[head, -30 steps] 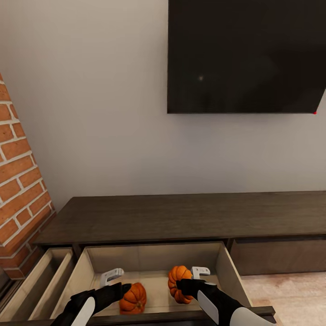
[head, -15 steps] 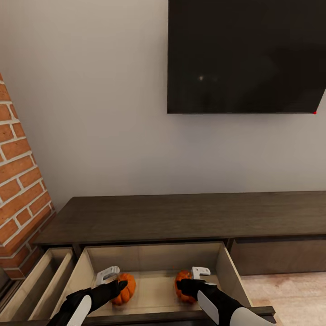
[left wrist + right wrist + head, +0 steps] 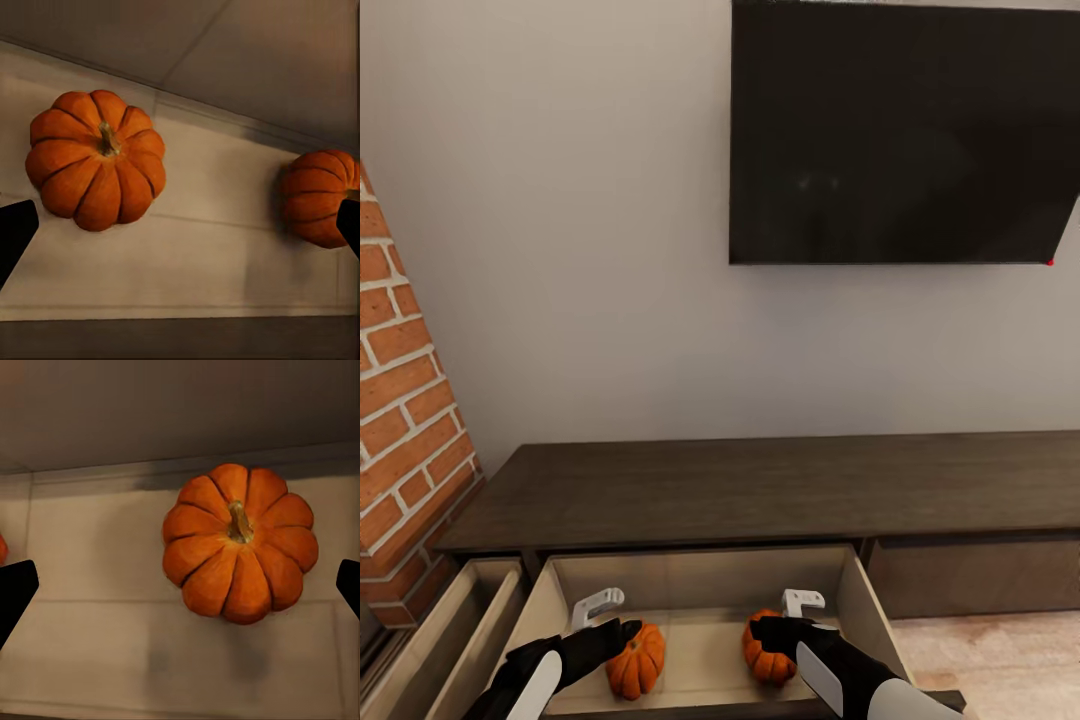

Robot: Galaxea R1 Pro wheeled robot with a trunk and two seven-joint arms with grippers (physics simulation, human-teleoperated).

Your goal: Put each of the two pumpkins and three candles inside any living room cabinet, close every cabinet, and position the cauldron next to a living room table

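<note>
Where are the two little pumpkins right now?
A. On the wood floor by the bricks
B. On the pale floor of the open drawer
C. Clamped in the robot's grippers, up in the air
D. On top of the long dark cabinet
B: both pumpkins sit on the pale bottom of the open drawer, with the left gripper and right gripper open above them.

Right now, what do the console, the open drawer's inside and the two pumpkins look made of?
Console: dark brown wood, matte, faint grain lines along its top. Drawer inside: pale beige board, smooth and matte; it could be laminate. Pumpkins: orange ribbed rind with a soft sheen and dry tan stems; real or plastic, I cannot tell.
</note>
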